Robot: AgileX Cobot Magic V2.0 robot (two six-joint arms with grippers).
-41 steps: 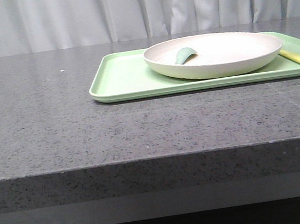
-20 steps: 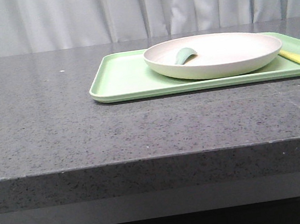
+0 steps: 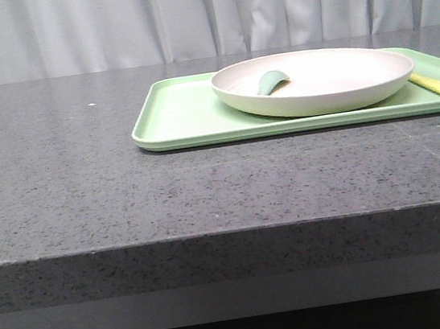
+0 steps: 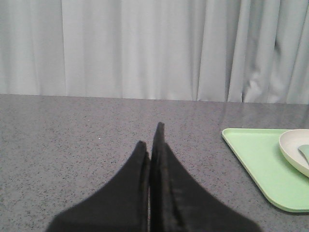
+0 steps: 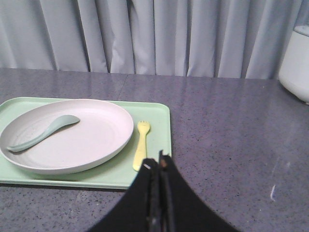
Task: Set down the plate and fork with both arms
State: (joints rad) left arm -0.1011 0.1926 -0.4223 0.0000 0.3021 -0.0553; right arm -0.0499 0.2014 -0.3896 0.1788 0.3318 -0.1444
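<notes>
**Nothing lifted yet: both pieces sit on the tray**

Two things are mine to place, and neither is in my hold. The plate (image 3: pixel 313 81) rests on the light-green tray (image 3: pixel 182 121), toward the tray's right half as the front camera sees it, and a grey-green spoon (image 3: pixel 271 81) lies inside it. The fork (image 5: pixel 140 144) lies flat on the tray floor just beside the plate's rim, between the plate and the tray's right edge, tines pointing away from me.

My left gripper (image 4: pixel 152 140) is clenched on nothing, its fingers pressed together over bare grey counter (image 3: pixel 83 174), well apart from the tray. My right gripper (image 5: pixel 159 166) is likewise pinched closed and empty, hanging near the tray's corner, close to the fork's handle end. Neither arm shows in the front view.

As I judge it, the task is at its very start: no grasp made, nothing moved off the tray. Left to do is everything: part the fingers, take the plate by its rim with the left, pick the thin fork with the right, then set both down on the counter. The spoon may shift in the plate if it tilts.
</notes>
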